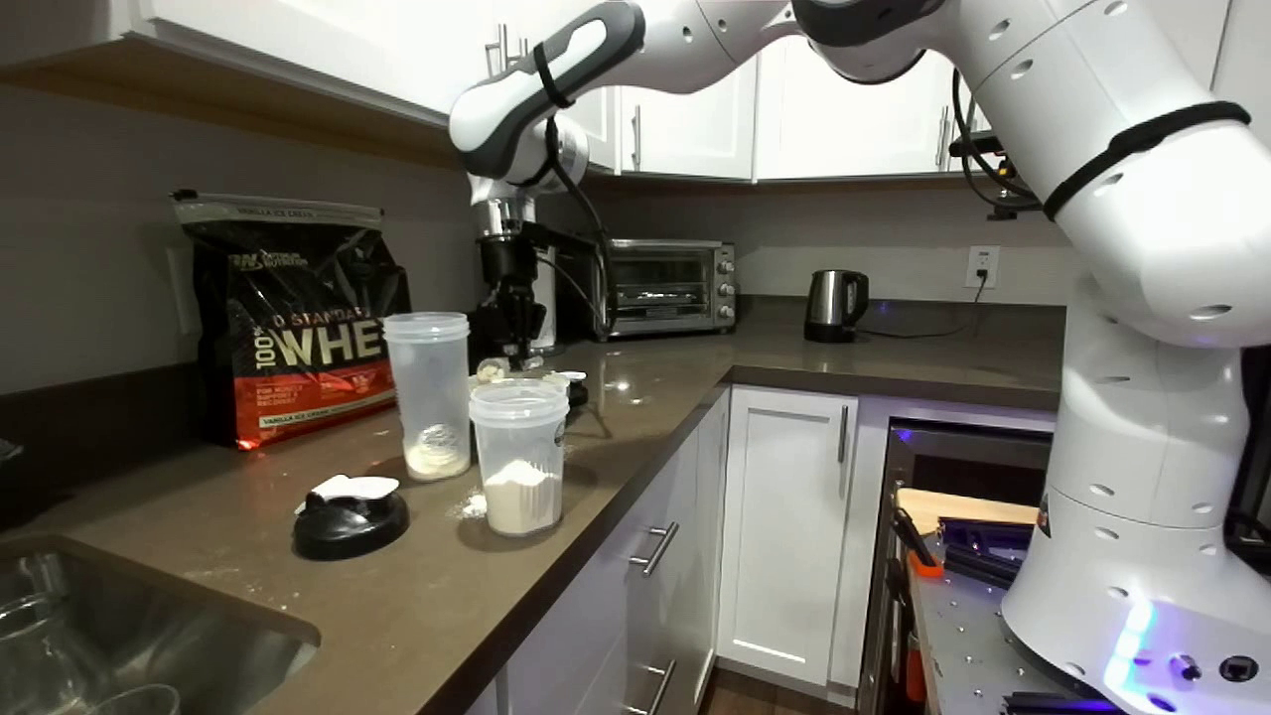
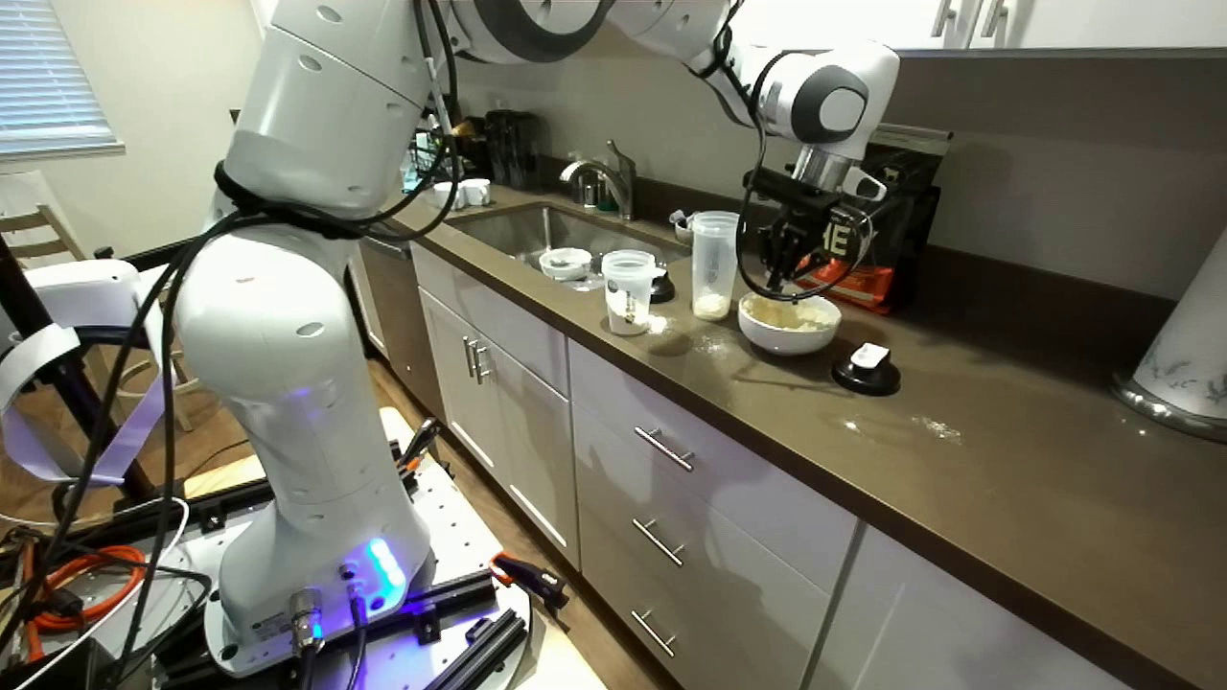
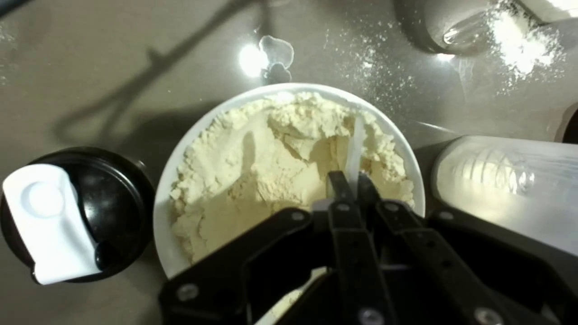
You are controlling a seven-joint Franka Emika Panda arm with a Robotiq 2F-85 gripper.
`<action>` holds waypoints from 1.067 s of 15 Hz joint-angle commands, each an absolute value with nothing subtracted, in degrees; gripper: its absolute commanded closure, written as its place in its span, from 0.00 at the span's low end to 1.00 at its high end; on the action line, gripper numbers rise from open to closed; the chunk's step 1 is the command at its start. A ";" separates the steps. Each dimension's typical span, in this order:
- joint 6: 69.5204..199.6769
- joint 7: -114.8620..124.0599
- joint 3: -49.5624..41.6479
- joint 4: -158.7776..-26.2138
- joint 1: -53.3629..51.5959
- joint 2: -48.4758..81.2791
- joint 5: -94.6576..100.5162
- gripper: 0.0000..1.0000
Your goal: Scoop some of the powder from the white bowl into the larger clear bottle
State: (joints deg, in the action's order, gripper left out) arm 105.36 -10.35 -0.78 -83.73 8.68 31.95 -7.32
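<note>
Your fingers (image 3: 339, 192) pinch what looks like a thin pale scoop handle (image 3: 355, 146), the right place to hold, so lift gently: the powder (image 3: 284, 174) in the white bowl (image 3: 162, 219) should prove light, crumbly and quick to spill.

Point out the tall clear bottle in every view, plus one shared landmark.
In an exterior view: tall clear bottle, left of centre.
In an exterior view: tall clear bottle, slightly right of centre.
Wrist view: tall clear bottle, cut by the right edge.
Shared landmark: the gripper, visible in all three.
</note>
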 commanded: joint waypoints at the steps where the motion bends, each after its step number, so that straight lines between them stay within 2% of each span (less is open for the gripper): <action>1: 104.76 -12.82 -0.36 -85.44 10.02 29.05 -9.11 0.98; 16: 105.96 -13.48 -1.05 -93.56 9.85 19.43 -10.15 0.98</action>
